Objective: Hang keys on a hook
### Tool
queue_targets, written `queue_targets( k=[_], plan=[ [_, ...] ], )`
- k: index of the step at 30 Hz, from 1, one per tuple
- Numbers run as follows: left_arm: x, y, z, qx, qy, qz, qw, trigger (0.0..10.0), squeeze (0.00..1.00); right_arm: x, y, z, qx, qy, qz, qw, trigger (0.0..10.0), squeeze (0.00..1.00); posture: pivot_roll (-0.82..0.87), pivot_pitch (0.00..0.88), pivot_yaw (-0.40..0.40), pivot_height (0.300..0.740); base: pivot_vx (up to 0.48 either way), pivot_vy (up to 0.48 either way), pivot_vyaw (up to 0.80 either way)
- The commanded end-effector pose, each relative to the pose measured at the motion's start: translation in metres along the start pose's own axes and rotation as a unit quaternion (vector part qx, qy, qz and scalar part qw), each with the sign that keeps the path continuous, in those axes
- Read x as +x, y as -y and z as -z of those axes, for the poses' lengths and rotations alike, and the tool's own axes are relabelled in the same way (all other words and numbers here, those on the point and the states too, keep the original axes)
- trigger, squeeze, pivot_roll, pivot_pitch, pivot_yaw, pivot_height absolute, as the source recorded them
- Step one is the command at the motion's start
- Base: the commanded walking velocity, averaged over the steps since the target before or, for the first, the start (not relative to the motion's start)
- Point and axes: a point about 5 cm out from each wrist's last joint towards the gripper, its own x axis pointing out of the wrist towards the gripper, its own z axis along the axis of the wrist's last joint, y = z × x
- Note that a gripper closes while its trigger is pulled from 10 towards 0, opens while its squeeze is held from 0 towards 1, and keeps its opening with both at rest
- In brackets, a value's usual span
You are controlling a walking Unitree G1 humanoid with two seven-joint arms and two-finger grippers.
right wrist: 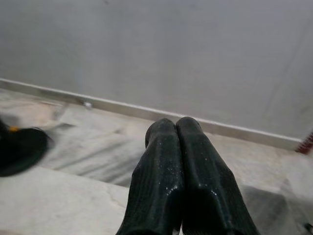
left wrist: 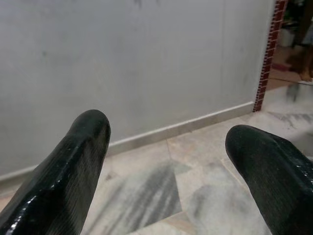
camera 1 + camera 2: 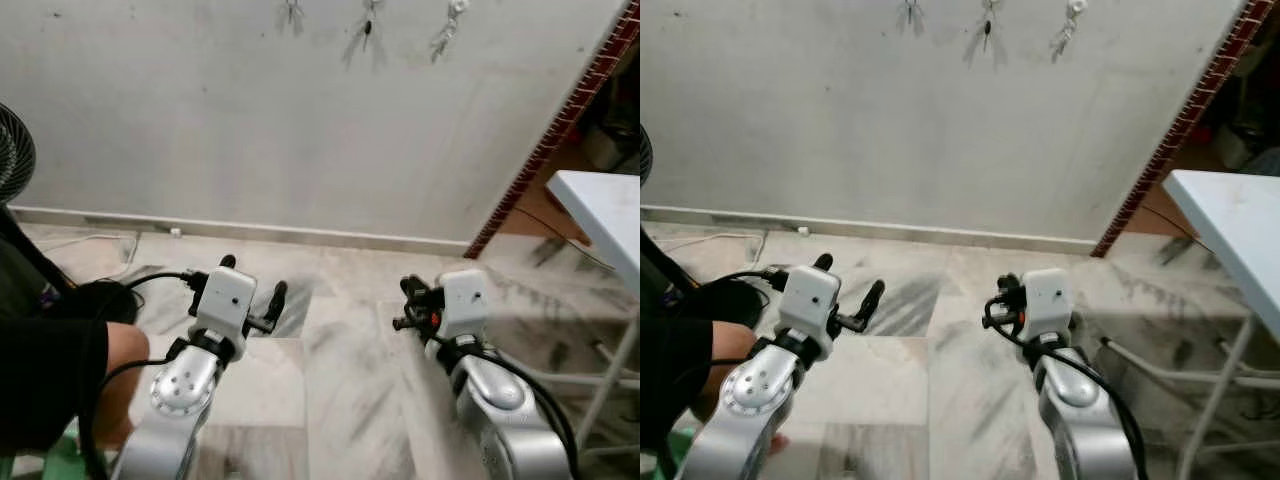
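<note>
Three bunches of keys hang high on the grey wall: one on the left (image 3: 292,14), one in the middle (image 3: 368,26), one on the right (image 3: 446,30). Their hooks are cut off by the top edge. Both arms are raised low before me, far below the keys. My left gripper (image 3: 253,279) is open, its two black fingers (image 2: 73,161) spread wide with only floor between them. My right gripper (image 3: 409,298) is shut, its fingertips (image 1: 168,134) pressed together with nothing held. Both point towards the foot of the wall.
A person's knee and dark clothing (image 3: 70,360) are close by my left arm, with a black cable (image 3: 150,280) and a fan (image 3: 12,152) beyond. A white table (image 3: 605,215) stands to the right. A brick-trimmed wall corner (image 3: 560,125) opens rightward. The floor is marble tile (image 3: 340,380).
</note>
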Motion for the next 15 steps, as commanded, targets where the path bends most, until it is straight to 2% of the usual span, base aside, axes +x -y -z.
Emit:
queue_targets(
  k=[1, 6, 8, 12, 15],
  plan=[
    [0.002, 0.004, -0.002, -0.007, 0.007, 0.009, 1.000, 10.0, 0.00, 0.000, 0.007, -0.004, -0.005, 0.005, 0.011, 1.000, 10.0, 0.00, 0.16, 0.064, -0.121, 0.740, 0.000, 0.000, -0.76],
    [0.007, -0.003, -0.010, -0.027, 0.042, -0.005, 0.999, 10.0, 0.00, 0.000, 0.012, -0.017, 0.037, 0.049, 0.032, 0.998, 10.0, 0.00, 0.16, 0.064, -0.122, 0.740, 0.000, 0.000, -0.77],
    [0.011, -0.012, -0.015, -0.032, 0.057, -0.039, 0.997, 10.0, 0.00, -0.001, 0.020, -0.021, 0.063, 0.067, 0.064, 0.994, 10.0, 0.00, 0.15, 0.062, -0.122, 0.740, 0.000, 0.000, -0.78],
    [0.017, -0.020, -0.017, -0.045, 0.064, -0.076, 0.994, 10.0, 0.00, -0.004, 0.028, -0.021, 0.098, 0.071, 0.098, 0.988, 10.0, 0.00, 0.14, 0.057, -0.118, 0.740, 0.000, 0.000, -0.70],
    [0.020, -0.016, -0.018, -0.049, 0.067, -0.068, 0.994, 10.0, 0.00, -0.006, 0.030, -0.018, 0.110, 0.067, 0.111, 0.985, 10.0, 0.00, 0.13, 0.053, -0.114, 0.740, 0.000, 0.000, -0.51]
  ],
)
